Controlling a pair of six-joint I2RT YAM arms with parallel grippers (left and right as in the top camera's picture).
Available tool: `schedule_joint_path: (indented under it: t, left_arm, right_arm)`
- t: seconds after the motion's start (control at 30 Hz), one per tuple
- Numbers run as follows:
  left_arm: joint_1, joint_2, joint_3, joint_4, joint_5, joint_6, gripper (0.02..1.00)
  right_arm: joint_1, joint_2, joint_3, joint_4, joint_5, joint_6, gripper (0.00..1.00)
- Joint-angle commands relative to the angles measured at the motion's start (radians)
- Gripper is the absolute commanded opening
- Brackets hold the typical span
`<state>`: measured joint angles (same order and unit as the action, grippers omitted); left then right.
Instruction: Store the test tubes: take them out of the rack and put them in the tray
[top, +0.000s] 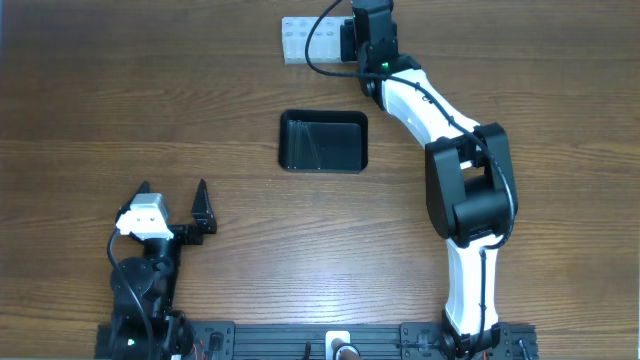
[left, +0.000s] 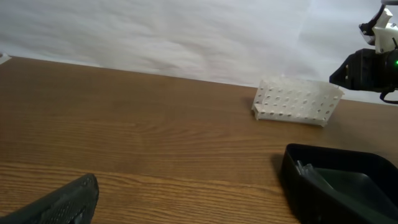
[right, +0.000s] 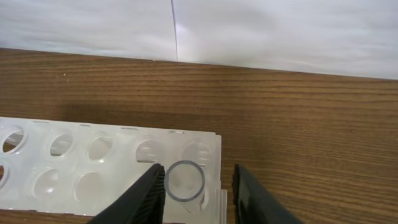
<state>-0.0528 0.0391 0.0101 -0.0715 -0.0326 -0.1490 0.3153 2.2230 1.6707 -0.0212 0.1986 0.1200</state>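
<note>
Well short of the rack (top: 300, 40), left gripper (top: 172, 198) sits parked, fingers wide. Between them lies the tray (top: 324, 117). At the rack's end corner, right gripper (right: 199, 169) has fingers part-open around the test tube (right: 185, 181), off-centre. Best to centre first, close gently, lift straight up.

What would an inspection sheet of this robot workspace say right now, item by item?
Surface: wooden table.
Job's things: white rack at the far side; one clear tube stands in its corner hole. Black tray mid-table; clear tubes seem to lie inside.
Clutter: nothing seen.
End effectors: left end effector open, near its base, holding nothing. Right end effector open, one finger on either side of the tube.
Cables: black cable loops from the right arm across the rack.
Surroundings: white backdrop behind the table.
</note>
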Motion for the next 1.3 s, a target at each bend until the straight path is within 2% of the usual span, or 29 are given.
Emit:
schedule_joint_path:
  t: [0.03,0.5,1.07,1.3]
  left_arm:
    - [0.006,-0.005,-0.004,-0.001,0.006,0.018,1.000]
    - [0.006,-0.005,-0.004,-0.001,0.007,0.018,0.998]
    - [0.006,-0.005,-0.004,0.000,0.006,0.018,1.000]
    - [0.006,-0.005,-0.004,0.000,0.006,0.018,0.998]
  right_arm:
    - [-0.007,0.007,0.005,0.003,0.012,-0.002,0.299]
    - [-0.007,0.007,0.005,0.003,0.012,-0.001,0.159]
    - [-0.005,-0.003,0.005,0.025,0.012,0.007,0.093]
    - [0.004,-0.132,0.005,0.033,0.013,0.006,0.088]
